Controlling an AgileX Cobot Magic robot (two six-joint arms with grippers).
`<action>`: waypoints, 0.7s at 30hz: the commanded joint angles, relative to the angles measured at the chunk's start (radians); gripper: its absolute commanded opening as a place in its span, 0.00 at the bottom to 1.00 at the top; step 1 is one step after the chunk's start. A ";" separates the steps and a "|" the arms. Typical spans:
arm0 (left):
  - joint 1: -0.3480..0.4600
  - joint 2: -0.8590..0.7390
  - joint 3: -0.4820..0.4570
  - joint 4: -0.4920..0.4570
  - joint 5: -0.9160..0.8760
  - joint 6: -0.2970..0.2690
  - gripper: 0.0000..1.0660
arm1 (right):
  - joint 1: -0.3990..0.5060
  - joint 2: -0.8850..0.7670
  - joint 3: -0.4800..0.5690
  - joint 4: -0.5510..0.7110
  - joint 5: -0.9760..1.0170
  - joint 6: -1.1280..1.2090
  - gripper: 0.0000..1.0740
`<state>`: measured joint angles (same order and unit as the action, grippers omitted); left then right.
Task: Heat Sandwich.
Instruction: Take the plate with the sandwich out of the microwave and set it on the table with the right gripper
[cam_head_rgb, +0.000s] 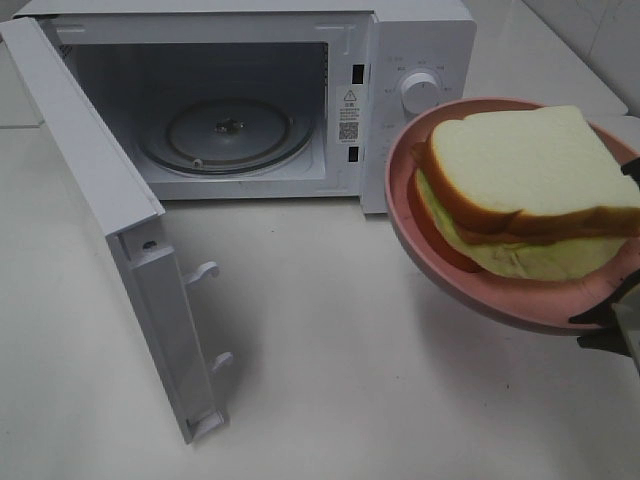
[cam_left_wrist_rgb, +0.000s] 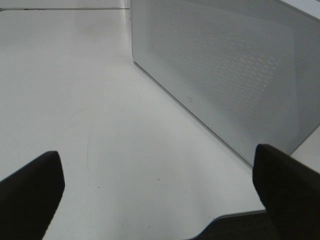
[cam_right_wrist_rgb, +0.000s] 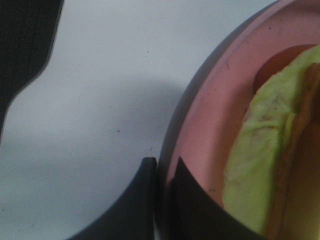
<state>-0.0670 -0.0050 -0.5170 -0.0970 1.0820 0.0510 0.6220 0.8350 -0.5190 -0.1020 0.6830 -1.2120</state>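
The right gripper (cam_right_wrist_rgb: 162, 200) is clamped on the rim of the pink plate (cam_right_wrist_rgb: 210, 115), one dark finger on the outer side and one on the inner face, the two nearly meeting with only the plate's edge between them; from the high camera just a bit of that gripper shows at the right edge, under the plate. The plate is held up off the white table (cam_head_rgb: 320, 330), tilted toward the room, in front of and to the right of the microwave (cam_head_rgb: 420, 40); its shadow lies on the table below. On the plate sits the sandwich (cam_head_rgb: 525, 190) (thick white slices, tan crust, a pale yellow-green filling and what looks like an orange-red layer beneath, though the wrist view is too blurred to be sure of it); it leans with the plate and overhangs nothing that I can see.

The left gripper (cam_left_wrist_rgb: 160, 190) hangs with its fingers spread wide, nothing between them, low over the bare table just beside the perforated outer face of the microwave door (cam_left_wrist_rgb: 225, 70).

The door stands swung fully open to the left; inside the cavity the round glass turntable (cam_head_rgb: 228, 133) lies flat with nothing on it.
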 joint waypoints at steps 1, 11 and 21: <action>0.005 -0.006 0.002 -0.007 -0.014 -0.004 0.91 | -0.002 -0.019 0.000 -0.077 -0.018 0.127 0.00; 0.005 -0.006 0.002 -0.007 -0.014 -0.004 0.91 | -0.002 -0.020 0.000 -0.240 0.027 0.439 0.00; 0.005 -0.006 0.002 -0.007 -0.014 -0.004 0.91 | -0.002 -0.020 0.000 -0.396 0.159 0.707 0.00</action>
<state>-0.0670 -0.0050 -0.5170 -0.0970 1.0820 0.0510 0.6220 0.8260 -0.5170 -0.4490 0.8320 -0.5550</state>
